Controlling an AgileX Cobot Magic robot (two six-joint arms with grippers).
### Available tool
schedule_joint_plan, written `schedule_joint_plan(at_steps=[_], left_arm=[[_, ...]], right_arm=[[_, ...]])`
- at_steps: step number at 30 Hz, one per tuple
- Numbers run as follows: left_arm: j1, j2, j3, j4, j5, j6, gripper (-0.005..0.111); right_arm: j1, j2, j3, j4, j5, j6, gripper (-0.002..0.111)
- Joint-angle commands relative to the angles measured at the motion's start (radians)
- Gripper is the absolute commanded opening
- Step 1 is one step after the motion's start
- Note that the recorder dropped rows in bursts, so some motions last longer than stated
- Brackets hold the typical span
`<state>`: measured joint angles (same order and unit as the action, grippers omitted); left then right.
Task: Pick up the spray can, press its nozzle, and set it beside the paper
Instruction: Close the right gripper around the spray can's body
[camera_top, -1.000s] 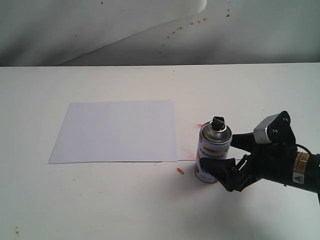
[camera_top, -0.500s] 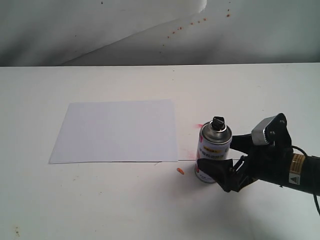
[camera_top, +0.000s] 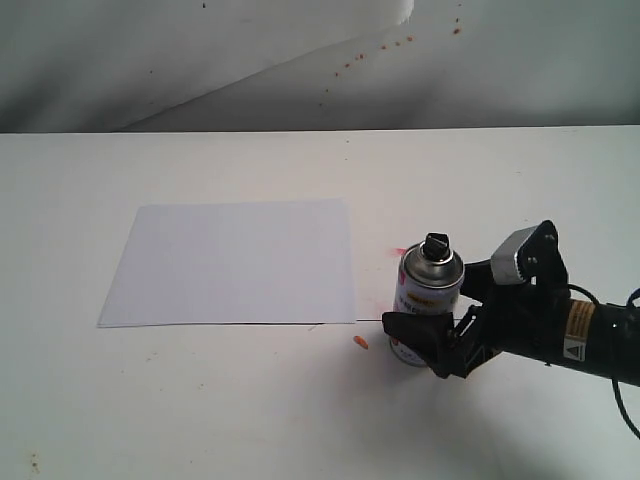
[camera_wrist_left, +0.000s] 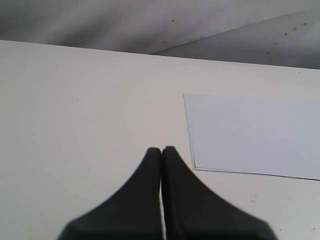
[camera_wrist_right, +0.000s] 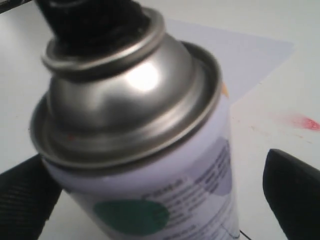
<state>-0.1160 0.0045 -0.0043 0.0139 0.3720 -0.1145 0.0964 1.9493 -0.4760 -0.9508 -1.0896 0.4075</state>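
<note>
The spray can (camera_top: 426, 287) stands upright on the white table, just right of the paper (camera_top: 230, 260), with its black nozzle (camera_top: 435, 245) on top. My right gripper (camera_top: 425, 300) is open, with one finger on each side of the can's lower body. In the right wrist view the can (camera_wrist_right: 150, 190) and nozzle (camera_wrist_right: 90, 20) fill the frame between the two black fingertips (camera_wrist_right: 295, 195); there is a gap on one side, and contact on the other is unclear. My left gripper (camera_wrist_left: 161, 151) is shut and empty over bare table beside the paper (camera_wrist_left: 255, 135).
A small orange speck (camera_top: 361, 343) lies on the table just left of the can. Pink stains (camera_wrist_right: 300, 121) mark the table near it. A crumpled grey backdrop (camera_top: 300, 60) rises behind the table's far edge.
My right gripper has slid left along the table, so its open fingers now reach further past the can on both sides. The can and the paper have not moved.
</note>
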Motion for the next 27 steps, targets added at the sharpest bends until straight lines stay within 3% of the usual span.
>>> schedule_joint_plan(at_steps=[1, 27], left_arm=[[-0.005, -0.005, 0.004, 0.004, -0.013, -0.001, 0.000], [-0.005, -0.005, 0.004, 0.004, -0.013, -0.001, 0.000]], right_arm=[[0.002, 0.000, -0.004, 0.016, -0.010, -0.011, 0.105], [0.025, 0.012, -0.049, 0.022, 0.039, 0.015, 0.105]])
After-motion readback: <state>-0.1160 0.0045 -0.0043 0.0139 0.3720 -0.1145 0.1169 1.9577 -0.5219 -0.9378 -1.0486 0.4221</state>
